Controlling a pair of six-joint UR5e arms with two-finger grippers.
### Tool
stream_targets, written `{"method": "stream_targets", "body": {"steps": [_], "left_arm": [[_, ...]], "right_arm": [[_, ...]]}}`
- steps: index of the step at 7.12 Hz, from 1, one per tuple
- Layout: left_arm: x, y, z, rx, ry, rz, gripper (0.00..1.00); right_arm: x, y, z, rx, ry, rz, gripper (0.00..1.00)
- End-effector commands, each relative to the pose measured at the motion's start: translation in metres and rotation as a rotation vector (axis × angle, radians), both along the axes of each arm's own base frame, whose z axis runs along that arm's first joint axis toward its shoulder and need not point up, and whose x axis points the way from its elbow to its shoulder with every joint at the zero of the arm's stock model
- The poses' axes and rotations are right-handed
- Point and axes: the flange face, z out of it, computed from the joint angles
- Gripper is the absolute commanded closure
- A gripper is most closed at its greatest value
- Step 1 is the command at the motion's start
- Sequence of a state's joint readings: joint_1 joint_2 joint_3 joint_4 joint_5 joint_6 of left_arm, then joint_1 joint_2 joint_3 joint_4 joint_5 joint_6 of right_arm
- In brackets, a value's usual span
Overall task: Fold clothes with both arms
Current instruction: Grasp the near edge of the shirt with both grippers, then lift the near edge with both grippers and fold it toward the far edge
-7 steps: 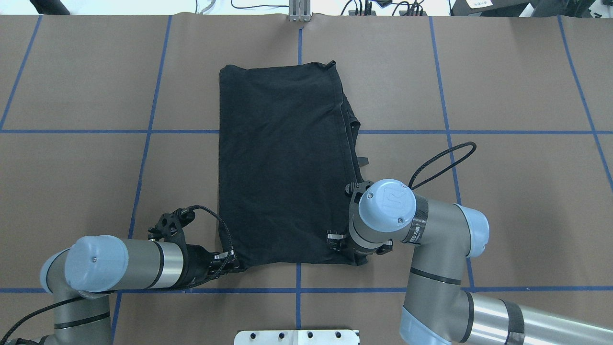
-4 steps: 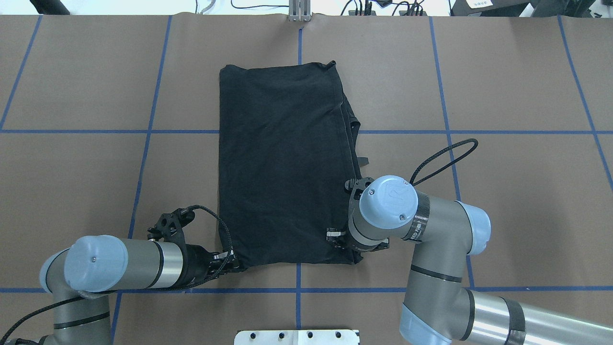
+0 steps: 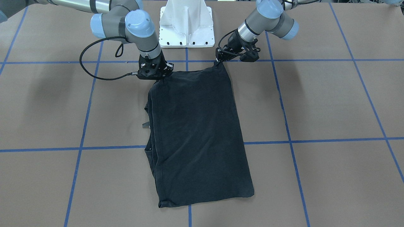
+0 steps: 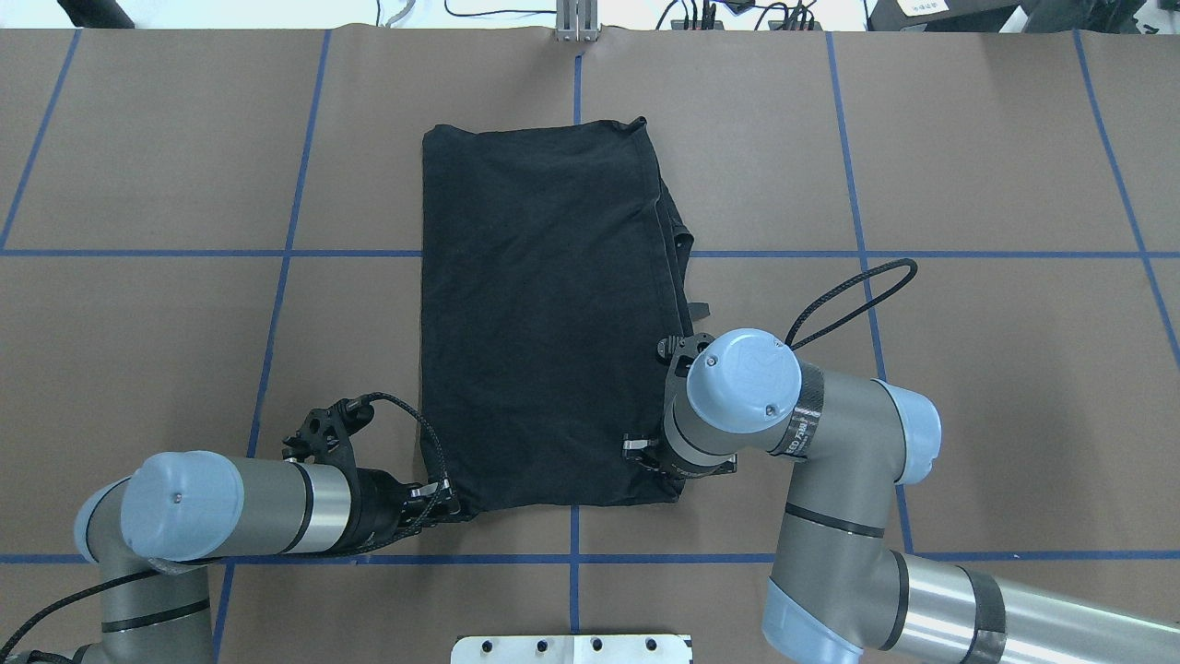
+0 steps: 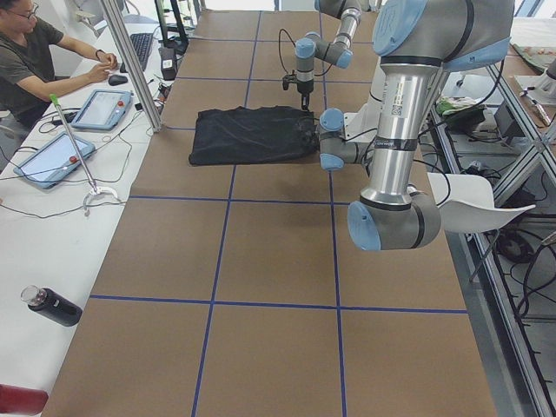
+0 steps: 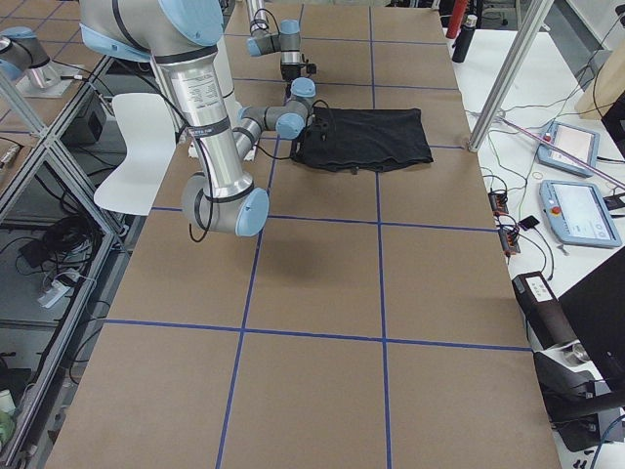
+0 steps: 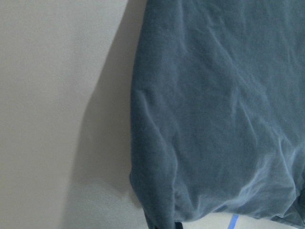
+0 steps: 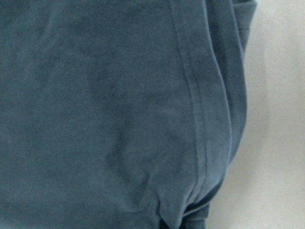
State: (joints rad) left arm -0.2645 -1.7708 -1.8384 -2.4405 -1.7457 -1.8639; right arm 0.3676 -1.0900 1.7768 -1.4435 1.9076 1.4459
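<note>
Presently, front-facing view: black T-shirt [image 3: 199, 132] lies folded into a long rectangle on the brown table [image 3: 315, 104], long axis running outward from my base [image 3: 186, 28]; left claw [image 3: 220, 62] clenched on one near corner, right claw [image 3: 157, 78] on the other; overhead: hems bunch along my right side; left view: person [image 5: 35, 52] seated beside tablets [image 5: 109, 109].

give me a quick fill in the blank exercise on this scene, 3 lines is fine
1. The T-shirt lying folded on the table is ____ in colour.
2. The grid lines taped across the table are ____.
3. The left gripper and the right gripper each hold a ____ of the T-shirt, on the side nearest the robot's base.

Missing words: black; blue; corner
</note>
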Motion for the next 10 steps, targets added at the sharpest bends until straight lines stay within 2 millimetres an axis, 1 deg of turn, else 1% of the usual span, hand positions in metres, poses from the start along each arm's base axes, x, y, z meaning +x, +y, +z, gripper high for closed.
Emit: {"method": "stream_targets", "body": {"steps": [1,2,3,4,5,6,7,8,9,10], "left_arm": [[-0.006,0.001,-0.006,0.003,0.014,0.001,1.0],[-0.012,0.003,-0.011,0.006,0.024,0.001,1.0],[-0.017,0.004,-0.014,0.009,0.031,-0.001,1.0],[-0.019,0.012,-0.018,0.01,0.042,0.016,1.0],[-0.013,0.022,-0.02,0.008,0.032,0.039,1.0],[-0.006,0.042,-0.023,0.008,0.035,0.079,1.0],[-0.004,0.062,-0.032,0.012,0.053,0.115,1.0],[0.0,0.087,-0.038,0.015,0.068,0.163,1.0],[-0.005,0.094,-0.048,0.02,0.089,0.176,1.0],[-0.009,0.097,-0.05,0.02,0.094,0.182,1.0]], "right_arm": [[0.003,0.0,-0.004,-0.046,-0.008,0.033,1.0],[0.014,0.004,-0.007,-0.061,-0.024,0.027,1.0],[0.042,0.019,-0.013,-0.098,-0.057,-0.003,1.0],[0.059,0.031,-0.018,-0.162,-0.083,-0.019,1.0],[0.06,0.038,-0.023,-0.208,-0.089,-0.012,1.0],[0.058,0.049,-0.026,-0.225,-0.091,-0.019,1.0],[0.06,0.058,-0.025,-0.231,-0.09,-0.034,1.0],[0.068,0.067,-0.026,-0.259,-0.103,-0.077,1.0],[0.073,0.069,-0.021,-0.268,-0.099,-0.084,1.0],[0.082,0.074,-0.022,-0.277,-0.106,-0.099,1.0]]}}
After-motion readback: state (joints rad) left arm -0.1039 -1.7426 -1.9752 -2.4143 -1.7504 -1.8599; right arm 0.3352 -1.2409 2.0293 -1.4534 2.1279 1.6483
